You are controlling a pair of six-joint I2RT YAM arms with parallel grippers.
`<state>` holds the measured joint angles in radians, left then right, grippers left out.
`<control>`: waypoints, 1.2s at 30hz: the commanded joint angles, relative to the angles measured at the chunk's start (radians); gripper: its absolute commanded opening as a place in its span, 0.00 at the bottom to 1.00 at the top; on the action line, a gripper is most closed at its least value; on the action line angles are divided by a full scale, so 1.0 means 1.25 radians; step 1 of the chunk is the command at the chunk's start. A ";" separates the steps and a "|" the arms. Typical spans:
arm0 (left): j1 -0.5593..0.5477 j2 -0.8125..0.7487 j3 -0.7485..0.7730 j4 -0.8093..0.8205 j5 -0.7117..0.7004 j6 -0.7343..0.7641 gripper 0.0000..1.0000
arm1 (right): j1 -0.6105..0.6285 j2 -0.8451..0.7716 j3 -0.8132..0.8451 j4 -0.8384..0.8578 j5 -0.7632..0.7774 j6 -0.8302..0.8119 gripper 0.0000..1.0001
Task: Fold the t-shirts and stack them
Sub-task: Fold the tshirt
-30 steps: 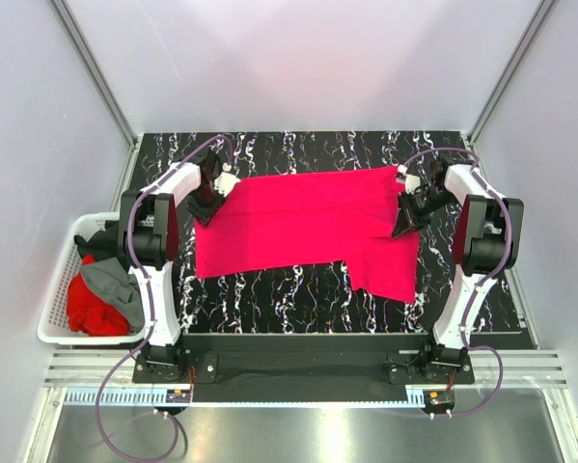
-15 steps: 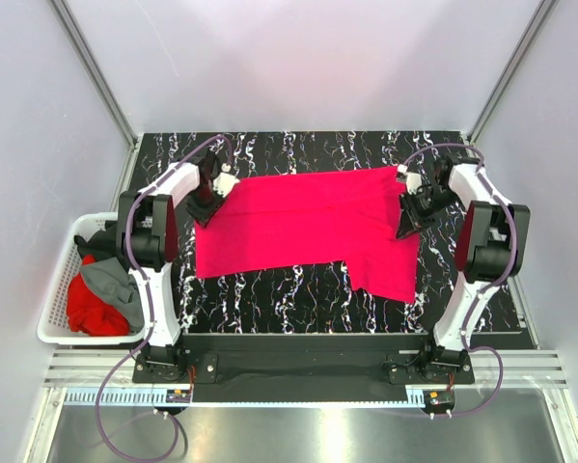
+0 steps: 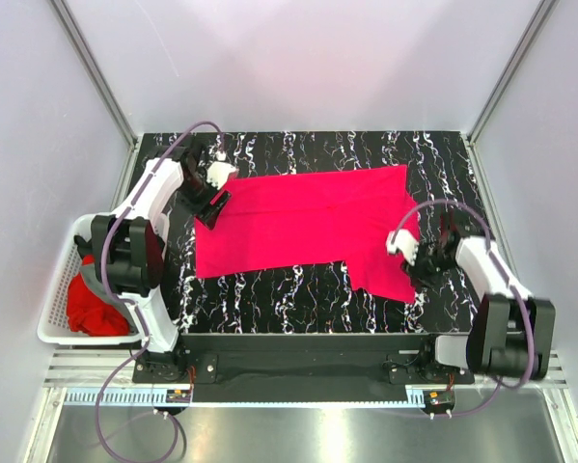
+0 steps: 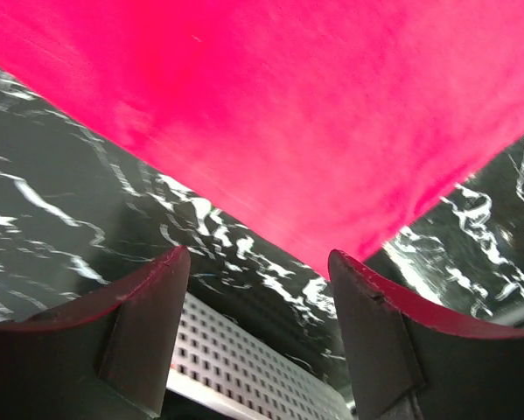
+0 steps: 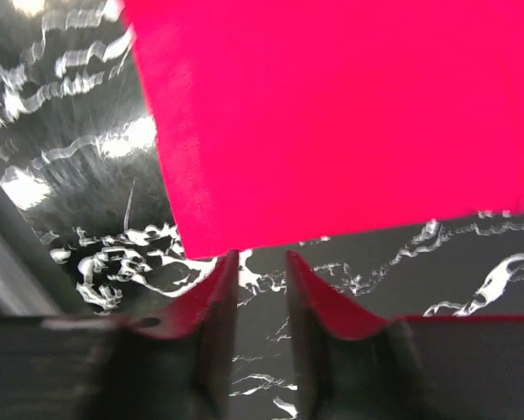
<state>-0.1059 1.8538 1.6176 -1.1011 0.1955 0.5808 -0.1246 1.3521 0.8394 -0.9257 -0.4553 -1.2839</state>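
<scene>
A crimson-pink t-shirt point(image 3: 303, 227) lies spread flat on the tabletop point(image 3: 298, 154), which is glossy black with white marble veining. The shirt is soft, matte cloth with hardly a wrinkle. Its body makes a broad oblong, and a flap hangs lower at the near right. Bare tabletop shows all round it, with a wide strip at the right edge and narrower strips at the far side and left edge.

The left claw point(image 3: 209, 198) sits just beside the shirt's far-left corner. In the left wrist view its fingers point(image 4: 148, 324) stand well apart with nothing between them, and a pointed corner of the cloth reaches toward the gap.

The right claw point(image 3: 419, 265) is at the shirt's near-right corner. In the right wrist view its fingers point(image 5: 213, 297) are parted only by a narrow slit. Veined tabletop shows through the slit, the claw grips nothing, and the cloth's corner lies just beyond the tips.

Off the tabletop's left edge stands a white plastic lattice basket point(image 3: 52, 328). It holds a crumpled red shirt point(image 3: 91, 309) with a grey shirt point(image 3: 103, 282) on top, partly hidden by the left arm.
</scene>
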 commanded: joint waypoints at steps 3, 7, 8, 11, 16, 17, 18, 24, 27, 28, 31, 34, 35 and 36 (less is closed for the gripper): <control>0.002 -0.019 -0.061 -0.052 0.033 0.007 0.68 | 0.006 -0.184 -0.191 0.101 0.003 -0.330 0.40; 0.004 -0.024 -0.093 -0.047 0.023 0.009 0.67 | 0.006 -0.289 -0.271 0.158 -0.031 -0.379 0.51; 0.004 -0.025 -0.096 -0.048 0.022 0.009 0.67 | 0.006 -0.294 -0.279 0.160 -0.033 -0.385 0.51; 0.004 -0.034 -0.107 -0.043 0.013 0.011 0.67 | 0.006 -0.284 -0.289 0.161 -0.026 -0.392 0.51; 0.004 -0.046 -0.131 -0.032 -0.012 0.018 0.67 | 0.006 -0.208 -0.260 0.164 0.003 -0.366 0.51; 0.004 -0.047 -0.133 -0.032 -0.016 0.019 0.67 | 0.008 -0.196 -0.256 0.165 0.008 -0.361 0.51; 0.004 -0.047 -0.136 -0.030 -0.024 0.020 0.67 | 0.006 -0.182 -0.245 0.163 0.013 -0.357 0.51; 0.006 -0.052 -0.147 -0.024 -0.051 0.029 0.67 | 0.008 -0.129 -0.193 0.100 0.022 -0.368 0.51; 0.007 -0.052 -0.148 -0.025 -0.058 0.032 0.67 | 0.008 -0.122 -0.192 0.075 0.019 -0.390 0.44; 0.009 -0.052 -0.153 -0.024 -0.062 0.036 0.67 | 0.008 -0.118 -0.193 0.060 0.021 -0.399 0.34; 0.011 -0.057 -0.182 -0.019 -0.084 0.056 0.65 | 0.011 -0.087 -0.176 0.020 0.035 -0.397 0.05; 0.017 -0.069 -0.234 -0.009 -0.107 0.087 0.62 | 0.011 -0.052 -0.144 0.015 0.045 -0.338 0.00; 0.017 -0.079 -0.250 0.001 -0.110 0.108 0.61 | 0.011 -0.042 -0.126 0.014 0.046 -0.323 0.00; 0.018 -0.084 -0.279 0.005 -0.117 0.116 0.61 | 0.011 -0.028 -0.118 0.012 0.050 -0.311 0.00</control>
<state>-0.0937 1.8114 1.3277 -1.1084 0.0956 0.6594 -0.1177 1.2842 0.6350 -0.8661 -0.4156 -1.7302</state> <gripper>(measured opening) 0.613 0.011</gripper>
